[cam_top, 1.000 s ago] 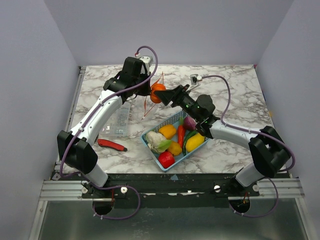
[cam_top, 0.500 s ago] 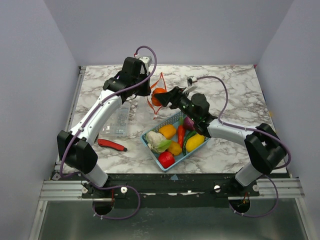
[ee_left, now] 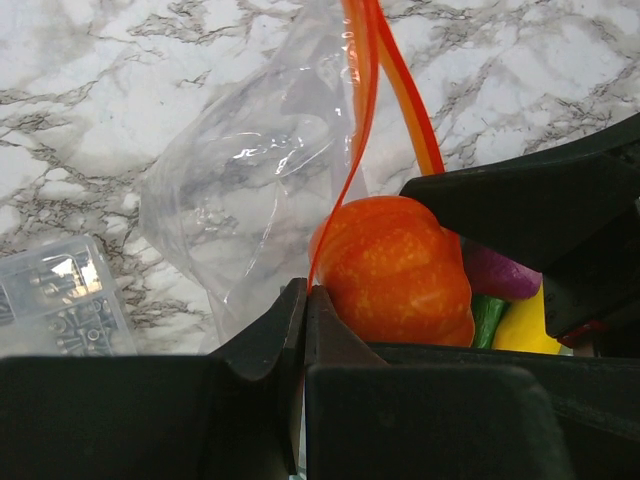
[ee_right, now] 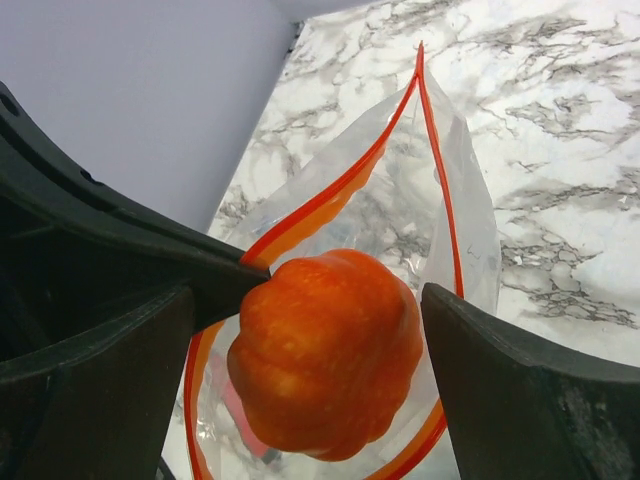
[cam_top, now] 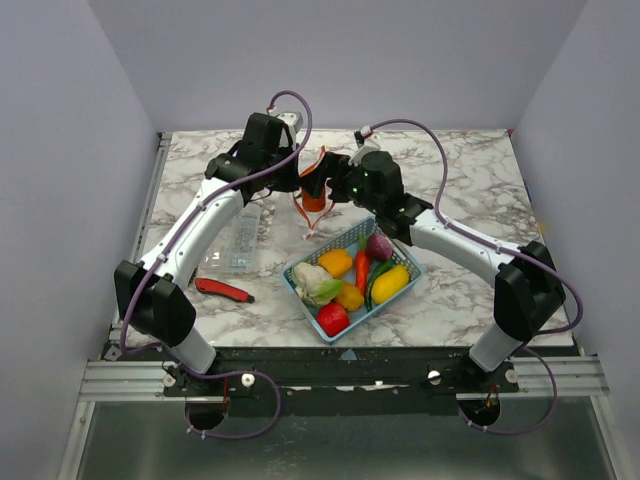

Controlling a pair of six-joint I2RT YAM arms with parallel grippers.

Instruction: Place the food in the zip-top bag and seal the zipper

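Pinching zip-top bag (ee_left: 250, 190), left gripper (ee_left: 305, 298), pumpkin (ee_left: 395, 265) at mouth

Orange pumpkin (ee_right: 325, 350) at bag (ee_right: 468, 225) mouth

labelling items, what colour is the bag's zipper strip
The zipper strip is red-orange; right wrist view.

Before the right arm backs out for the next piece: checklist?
1. Bag held: left pincer shut on the zip-top bag edge, ok.
2. Mouth open: zipper strips apart, ok.
3. Piece in mouth: orange toy pumpkin inside the zipper loop, ok.
4. Release: right pincer open, fingers wide either side of it, ok.
5. Pumpkin down at the bag's bottom: cannot tell.
6. Loading done: not ok, food sits in the blue basket.
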